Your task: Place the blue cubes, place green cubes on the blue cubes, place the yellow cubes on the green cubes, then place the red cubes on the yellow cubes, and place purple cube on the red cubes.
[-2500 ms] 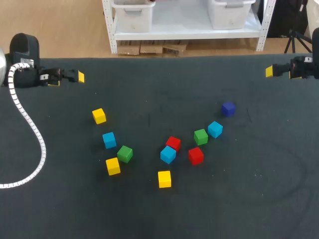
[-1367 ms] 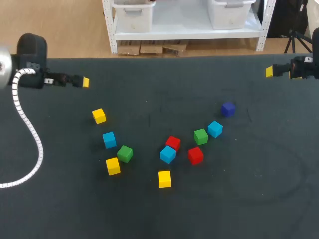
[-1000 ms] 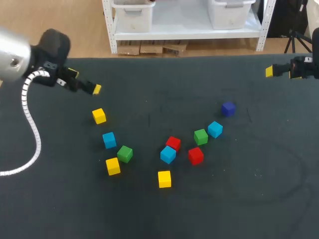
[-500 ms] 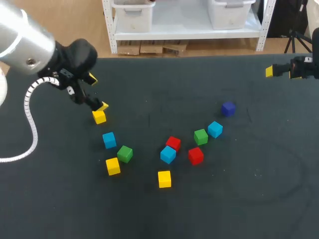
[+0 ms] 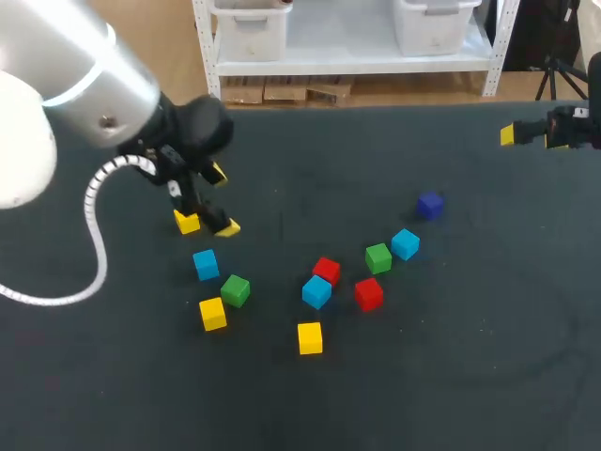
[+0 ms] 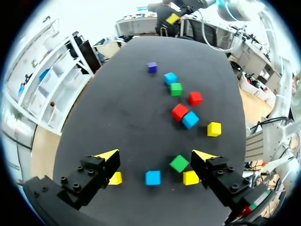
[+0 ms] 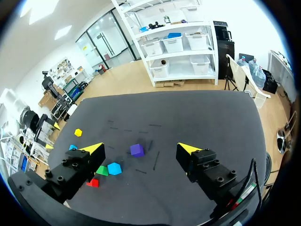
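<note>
Cubes lie scattered on the dark table (image 5: 470, 357). At the left are a yellow cube (image 5: 186, 223), a blue cube (image 5: 206, 264), a green cube (image 5: 235, 290) and another yellow cube (image 5: 212, 313). In the middle are a yellow (image 5: 309, 337), a blue (image 5: 316, 292), two red (image 5: 368, 294), a green (image 5: 377, 257) and a blue cube (image 5: 405, 244), with the purple cube (image 5: 430, 205) beyond. My left gripper (image 5: 223, 201) hangs open just right of the top yellow cube. In its wrist view, the left gripper (image 6: 155, 155) looks down on the blue cube (image 6: 152, 177). My right gripper (image 5: 526, 137) stays open at the far right edge.
The left arm's white cable (image 5: 94, 235) hangs over the table's left part. The far right and the front of the table hold no cubes. In the right wrist view, the purple cube (image 7: 137, 150) appears between the right gripper's open fingers.
My left arm has swung from the far left edge inward and down, its open gripper now beside the top yellow cube. The right arm and all cubes have stayed still.
</note>
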### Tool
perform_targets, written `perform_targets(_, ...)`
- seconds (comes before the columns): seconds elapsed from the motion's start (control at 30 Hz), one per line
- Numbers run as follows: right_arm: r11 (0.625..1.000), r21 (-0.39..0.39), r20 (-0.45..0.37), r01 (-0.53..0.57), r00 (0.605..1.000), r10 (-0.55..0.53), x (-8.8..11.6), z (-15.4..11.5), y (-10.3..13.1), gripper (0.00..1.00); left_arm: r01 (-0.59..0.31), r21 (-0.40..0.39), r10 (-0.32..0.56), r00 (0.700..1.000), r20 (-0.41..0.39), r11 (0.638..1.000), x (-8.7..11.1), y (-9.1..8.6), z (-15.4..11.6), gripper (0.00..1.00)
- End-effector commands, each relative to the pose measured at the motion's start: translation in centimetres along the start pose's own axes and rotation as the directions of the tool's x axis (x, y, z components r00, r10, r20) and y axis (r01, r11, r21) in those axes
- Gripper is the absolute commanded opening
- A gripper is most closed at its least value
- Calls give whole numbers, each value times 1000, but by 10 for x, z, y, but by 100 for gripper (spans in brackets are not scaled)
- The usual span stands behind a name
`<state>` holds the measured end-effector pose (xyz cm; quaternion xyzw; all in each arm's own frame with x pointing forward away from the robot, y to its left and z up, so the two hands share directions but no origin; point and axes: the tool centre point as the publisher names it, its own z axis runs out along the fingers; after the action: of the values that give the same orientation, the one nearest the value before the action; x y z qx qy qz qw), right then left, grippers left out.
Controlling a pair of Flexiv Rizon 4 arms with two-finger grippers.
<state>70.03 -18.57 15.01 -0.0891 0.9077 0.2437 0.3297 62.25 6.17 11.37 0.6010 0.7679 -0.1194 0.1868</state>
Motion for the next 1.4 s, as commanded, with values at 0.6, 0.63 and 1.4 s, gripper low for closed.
perform_targets(0.6, 1000, 3, 1, -1, 1000, 1, 0, 0, 1, 100, -355, 169, 376, 920, -113, 919, 10, -19, 63, 100)
perform_targets(0.63, 1000, 3, 1, -1, 1000, 1, 0, 0, 1, 100, -370, 175, 392, 913, -115, 912, 9, -20, 65, 100)
perform_targets(1.4, 1000, 3, 1, -1, 1000, 1, 0, 0, 1, 100, -539, 250, 568, 822, -54, 804, -6, -53, 99, 60)
